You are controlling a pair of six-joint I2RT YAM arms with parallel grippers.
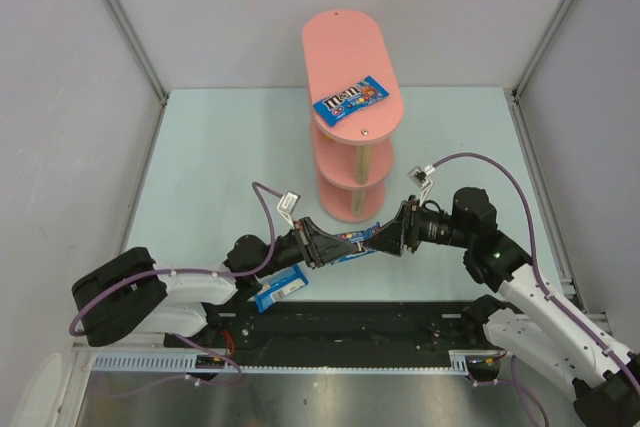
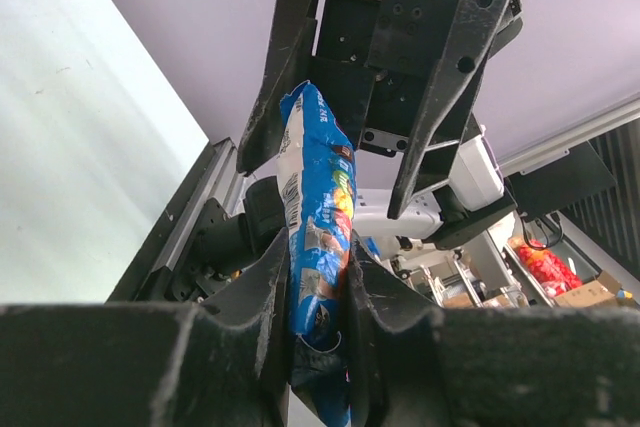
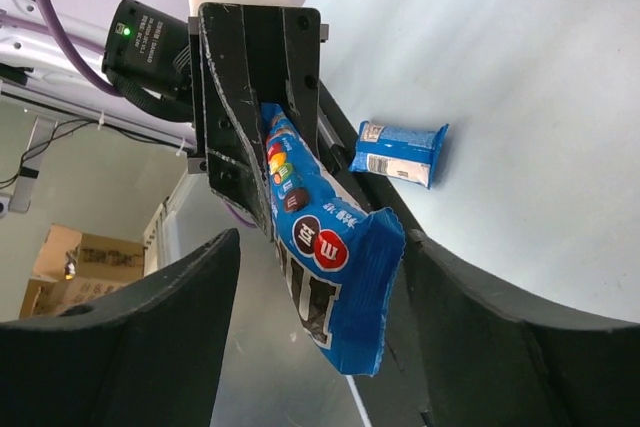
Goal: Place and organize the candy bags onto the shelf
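The blue candy bag (image 3: pixel 325 267) looks shiny and crinkly. The shelf (image 1: pixel 345 47) is smooth and pink, with pale wooden posts (image 1: pixel 364 162). The left claw (image 2: pixel 318 277) is dull black plastic.

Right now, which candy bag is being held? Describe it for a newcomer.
In front of the pink shelf, above the table, both end effectors meet. The blue candy bag hangs between them, clamped in the left end effector, the right end effector open around it. Unlike the top-tier bag and the bag lying by the left arm's base, it's airborne.
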